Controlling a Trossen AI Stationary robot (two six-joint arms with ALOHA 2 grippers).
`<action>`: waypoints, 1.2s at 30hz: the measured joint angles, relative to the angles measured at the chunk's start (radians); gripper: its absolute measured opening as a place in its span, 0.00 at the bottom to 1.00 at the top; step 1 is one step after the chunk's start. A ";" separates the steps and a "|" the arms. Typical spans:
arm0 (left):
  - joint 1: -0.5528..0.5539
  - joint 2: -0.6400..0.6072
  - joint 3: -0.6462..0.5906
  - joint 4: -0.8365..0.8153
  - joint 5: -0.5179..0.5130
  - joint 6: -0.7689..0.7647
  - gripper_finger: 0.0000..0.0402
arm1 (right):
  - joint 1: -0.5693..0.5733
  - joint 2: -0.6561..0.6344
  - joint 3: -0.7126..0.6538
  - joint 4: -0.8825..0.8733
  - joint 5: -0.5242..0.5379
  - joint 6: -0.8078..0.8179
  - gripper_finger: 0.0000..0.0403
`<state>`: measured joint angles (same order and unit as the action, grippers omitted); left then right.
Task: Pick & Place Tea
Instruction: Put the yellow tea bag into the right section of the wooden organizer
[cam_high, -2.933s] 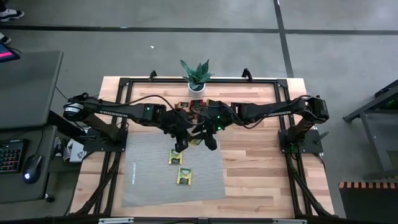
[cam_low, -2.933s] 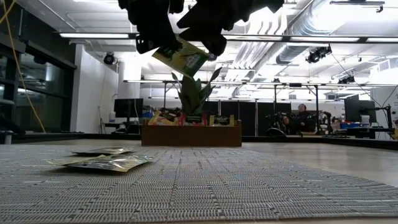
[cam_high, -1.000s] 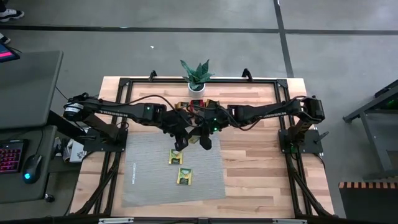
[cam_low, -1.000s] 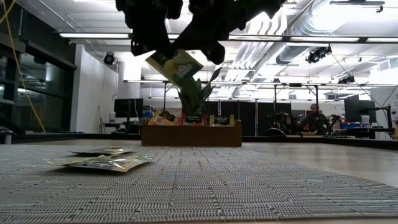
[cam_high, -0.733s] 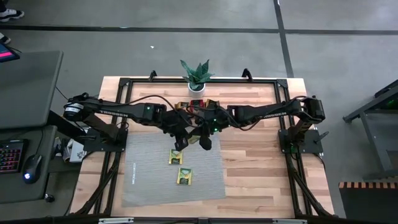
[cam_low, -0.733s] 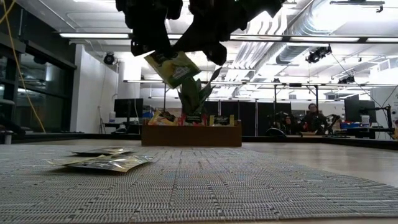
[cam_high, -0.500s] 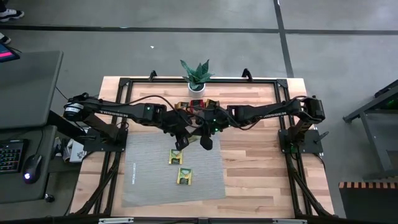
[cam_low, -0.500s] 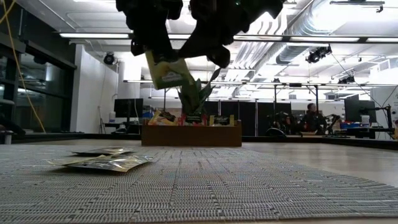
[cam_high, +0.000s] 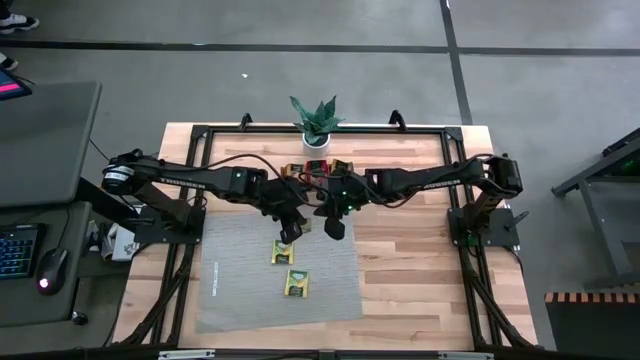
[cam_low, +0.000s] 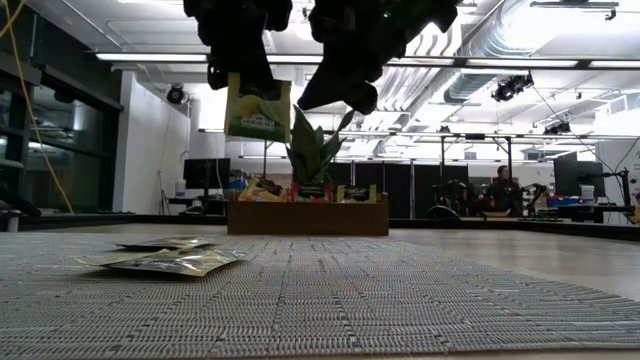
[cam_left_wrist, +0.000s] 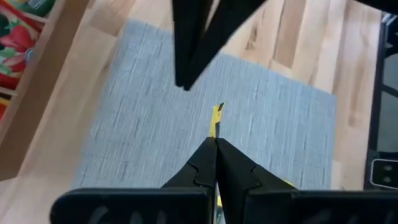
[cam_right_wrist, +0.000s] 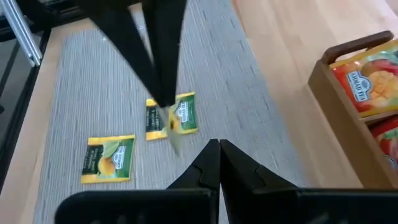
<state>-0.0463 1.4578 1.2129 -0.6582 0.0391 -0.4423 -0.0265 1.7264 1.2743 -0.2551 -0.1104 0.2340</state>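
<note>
Hanging from left tool (cam_low: 240, 70), tea sachet (cam_low: 258, 108), above mat (cam_low: 400, 300)

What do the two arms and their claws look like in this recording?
Both arms, left and right, are dark, slim and jointed, with thin black cables and small green lights near the wrists. Each claw, left and right, has two tapering black fingers.

Even, diffuse overhead lighting; ceiling strip lights (cam_low: 160, 56) glare in the low view, silhouetting both arms. Mat (cam_low: 320, 300) foreground soft, slightly defocused. Wrist views mildly blurred; shadows on the worktop (cam_high: 420, 270) faint.
</note>
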 joint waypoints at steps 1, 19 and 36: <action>0.000 0.000 0.000 -0.003 -0.001 0.000 0.00 | 0.001 0.000 0.000 -0.001 -0.001 0.000 0.00; 0.000 0.000 0.000 -0.003 -0.024 0.017 0.00 | 0.000 0.000 0.001 0.074 -0.106 -0.021 0.21; 0.000 0.000 0.000 0.005 -0.026 0.023 0.00 | 0.006 0.020 0.002 0.127 -0.083 -0.027 0.29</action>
<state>-0.0463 1.4578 1.2129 -0.6533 0.0135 -0.4194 -0.0200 1.7465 1.2762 -0.1285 -0.1933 0.2072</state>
